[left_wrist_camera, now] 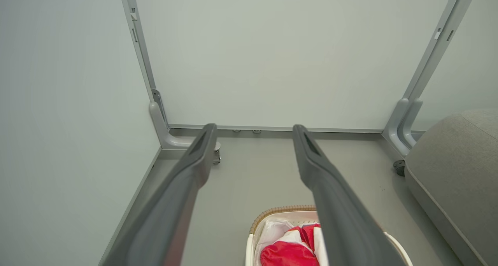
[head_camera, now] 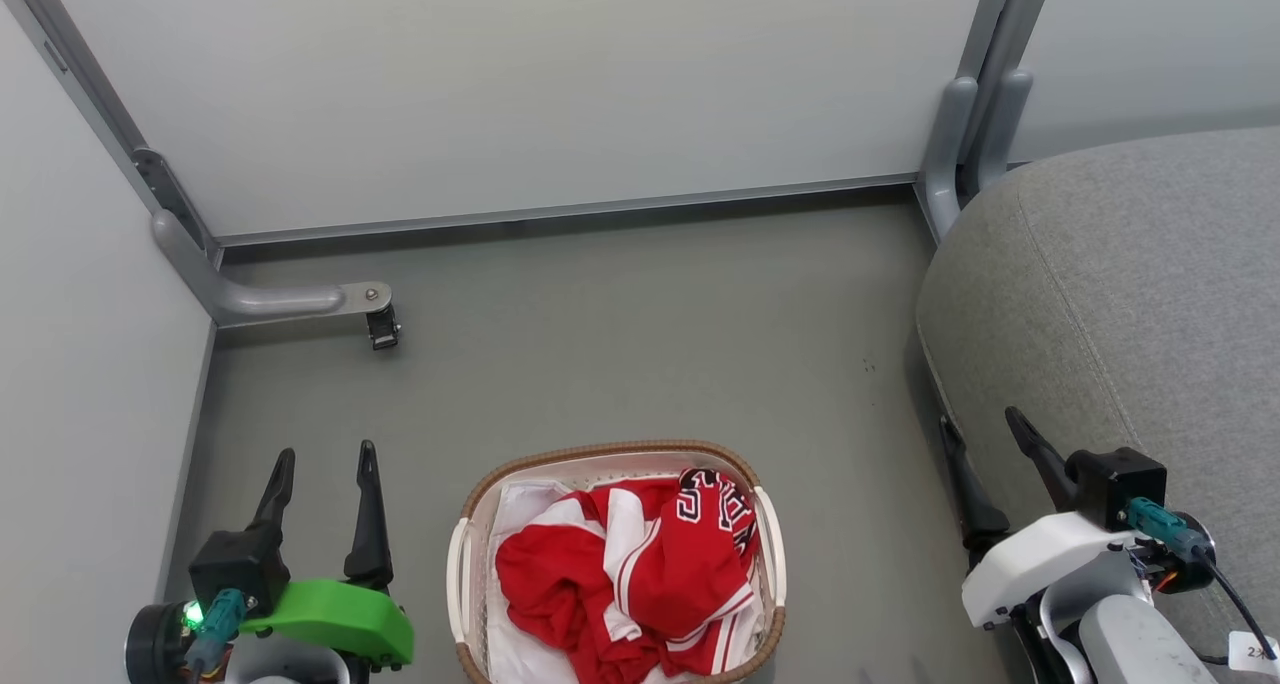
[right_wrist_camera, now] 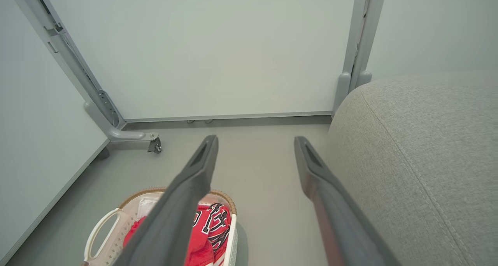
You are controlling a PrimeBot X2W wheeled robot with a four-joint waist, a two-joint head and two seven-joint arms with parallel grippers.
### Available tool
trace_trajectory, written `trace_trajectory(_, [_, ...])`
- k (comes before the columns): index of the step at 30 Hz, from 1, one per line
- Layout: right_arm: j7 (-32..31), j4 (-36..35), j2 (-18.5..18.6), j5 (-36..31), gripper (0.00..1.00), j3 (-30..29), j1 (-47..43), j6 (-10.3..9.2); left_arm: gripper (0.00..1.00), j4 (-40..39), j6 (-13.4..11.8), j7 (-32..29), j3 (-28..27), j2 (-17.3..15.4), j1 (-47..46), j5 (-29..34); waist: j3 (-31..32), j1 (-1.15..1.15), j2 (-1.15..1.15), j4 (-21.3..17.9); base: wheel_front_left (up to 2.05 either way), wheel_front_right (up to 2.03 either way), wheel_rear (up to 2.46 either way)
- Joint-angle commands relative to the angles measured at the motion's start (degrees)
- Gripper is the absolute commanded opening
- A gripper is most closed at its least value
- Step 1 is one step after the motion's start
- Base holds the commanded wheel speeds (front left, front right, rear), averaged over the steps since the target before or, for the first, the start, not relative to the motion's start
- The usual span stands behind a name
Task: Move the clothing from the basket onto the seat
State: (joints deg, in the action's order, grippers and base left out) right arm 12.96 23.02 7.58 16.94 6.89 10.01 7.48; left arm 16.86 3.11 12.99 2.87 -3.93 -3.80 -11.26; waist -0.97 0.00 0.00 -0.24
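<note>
Red jersey clothing (head_camera: 630,569) with white stripes and black-and-white lettering lies bunched in the white basket (head_camera: 770,544) with the brown woven rim, on the floor at the bottom centre of the head view. The grey seat (head_camera: 1130,294) rises at the right. My left gripper (head_camera: 325,454) hangs open to the left of the basket, nothing between its fingers. My right gripper (head_camera: 985,424) is open too, at the seat's left edge. The wrist views show the clothing (left_wrist_camera: 290,252) (right_wrist_camera: 206,235), the basket (left_wrist_camera: 278,211) (right_wrist_camera: 101,229) and the seat (left_wrist_camera: 455,172) (right_wrist_camera: 420,157).
Pale partition panels (head_camera: 520,84) wall in the grey floor (head_camera: 640,344) at the back and left. A grey metal foot with a caster (head_camera: 382,326) juts out at the back left, and a grey upright post (head_camera: 975,114) stands by the seat's far corner.
</note>
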Motion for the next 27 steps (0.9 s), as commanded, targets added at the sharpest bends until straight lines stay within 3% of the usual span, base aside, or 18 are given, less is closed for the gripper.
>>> trace_trajectory(1, [0.6, 0.1, -0.1, -1.3, 1.0, -0.6, -0.1, 0.01, 1.0, -0.4, 0.4, 0.5, -0.4, 0.3, 1.0, 1.0, 0.0, 0.0, 0.0, 0.0, 0.0, 0.0, 0.0])
trace_trajectory(18, [2.3, 0.9, -0.4, -8.4, 1.0, -0.5, 0.8, 0.01, 1.0, -0.1, 1.4, 2.3, -1.3, 1.0, 1.0, 7.3, -1.1, 0.0, 0.0, -0.5, 0.0, 0.0, 0.0])
trace_trajectory(27, [2.3, -2.7, -0.1, -7.8, 1.0, 0.2, 5.6, 0.01, 1.0, 1.5, 2.4, 2.2, 3.8, 0.9, -4.1, 4.4, -10.2, 0.0, 0.0, -3.0, 0.0, 0.0, 0.0])
